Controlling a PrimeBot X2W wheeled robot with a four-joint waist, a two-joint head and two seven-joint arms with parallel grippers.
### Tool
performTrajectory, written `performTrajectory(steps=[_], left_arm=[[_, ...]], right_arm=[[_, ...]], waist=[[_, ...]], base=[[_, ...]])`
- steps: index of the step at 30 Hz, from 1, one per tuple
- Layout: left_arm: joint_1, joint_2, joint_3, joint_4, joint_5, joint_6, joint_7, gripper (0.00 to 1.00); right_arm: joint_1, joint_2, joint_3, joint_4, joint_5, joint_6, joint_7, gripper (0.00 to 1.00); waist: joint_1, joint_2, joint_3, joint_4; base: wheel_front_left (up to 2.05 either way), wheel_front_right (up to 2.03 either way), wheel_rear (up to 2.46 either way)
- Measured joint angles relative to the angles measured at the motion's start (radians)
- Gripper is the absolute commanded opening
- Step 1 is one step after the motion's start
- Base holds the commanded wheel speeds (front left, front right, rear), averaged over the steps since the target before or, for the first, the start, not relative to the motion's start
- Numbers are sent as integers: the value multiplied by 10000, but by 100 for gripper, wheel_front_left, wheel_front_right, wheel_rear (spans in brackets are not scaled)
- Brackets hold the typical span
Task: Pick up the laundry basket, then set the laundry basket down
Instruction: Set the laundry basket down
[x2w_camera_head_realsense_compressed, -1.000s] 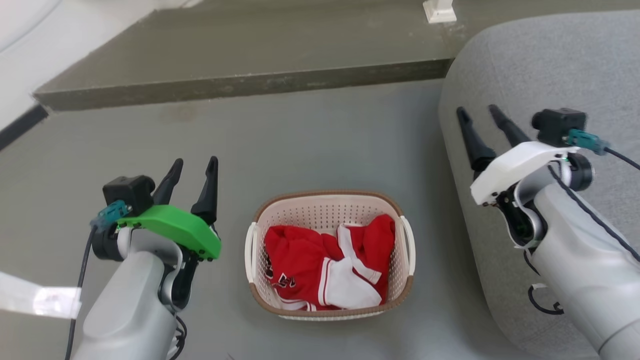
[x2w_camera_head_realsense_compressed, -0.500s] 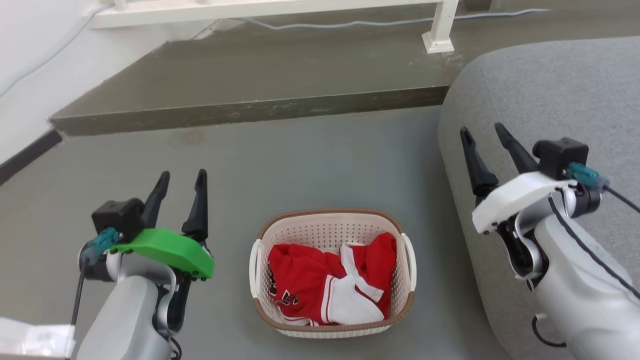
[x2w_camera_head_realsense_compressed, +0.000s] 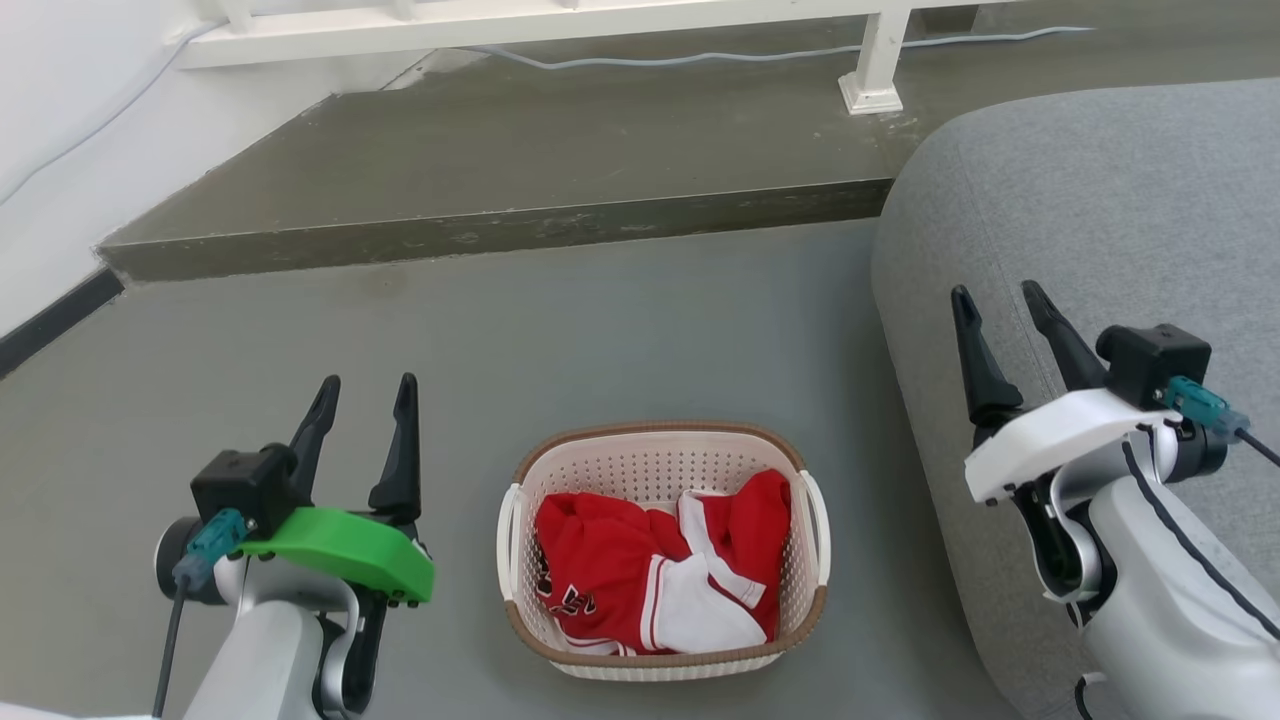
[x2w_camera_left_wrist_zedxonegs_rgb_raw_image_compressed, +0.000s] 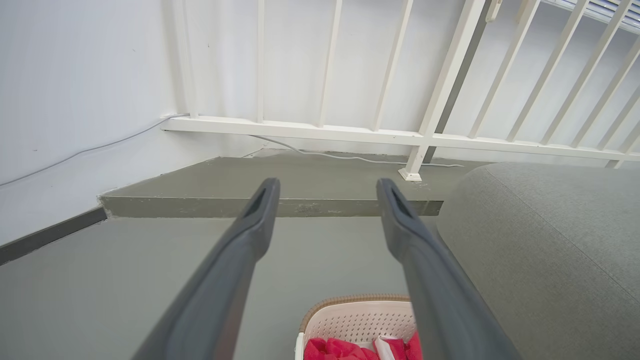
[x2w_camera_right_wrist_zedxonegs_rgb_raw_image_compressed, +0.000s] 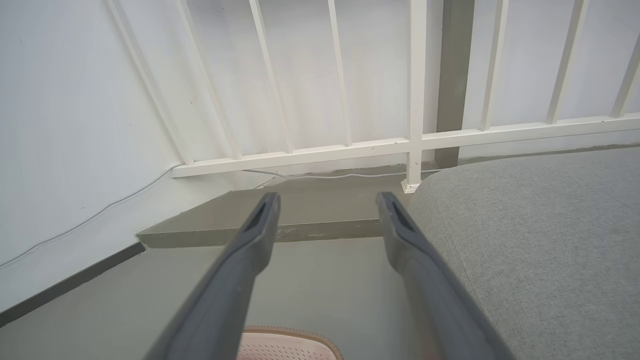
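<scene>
Laundry basket (x2w_camera_head_realsense_compressed: 655, 465) sat on floor (x2w_camera_head_realsense_compressed: 600, 330) between arms, beside sofa (x2w_camera_head_realsense_compressed: 1080, 200). Left gripper (x2w_camera_head_realsense_compressed: 367, 385) and right gripper (x2w_camera_head_realsense_compressed: 996, 293) both spread, holding nothing. Basket looked light, stiff plastic, soft garment (x2w_camera_head_realsense_compressed: 620, 540) inside. Side handles (x2w_camera_head_realsense_compressed: 505, 530) likeliest hold.

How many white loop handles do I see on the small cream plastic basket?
2: one white loop handle on the left side of the cream-white perforated plastic basket, one on its right side. None seems hidden.

I take this for a home: a grey sofa (x2w_camera_head_realsense_compressed: 1080, 220), a laundry basket (x2w_camera_head_realsense_compressed: 660, 434) of clothes (x2w_camera_head_realsense_compressed: 600, 540) on the floor (x2w_camera_head_realsense_compressed: 600, 320) beside it, a white railing (x2w_camera_left_wrist_zedxonegs_rgb_raw_image_compressed: 300, 131) beyond it.
</scene>
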Motion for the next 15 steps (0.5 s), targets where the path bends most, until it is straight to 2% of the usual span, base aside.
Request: performTrajectory(steps=[15], left_arm=[[594,-244,267,-533,485,69,0,100]], right_arm=[[677,113,-366,-460,-399,0,0,100]], waist=[[0,0,13,14]], base=[[0,0,0]])
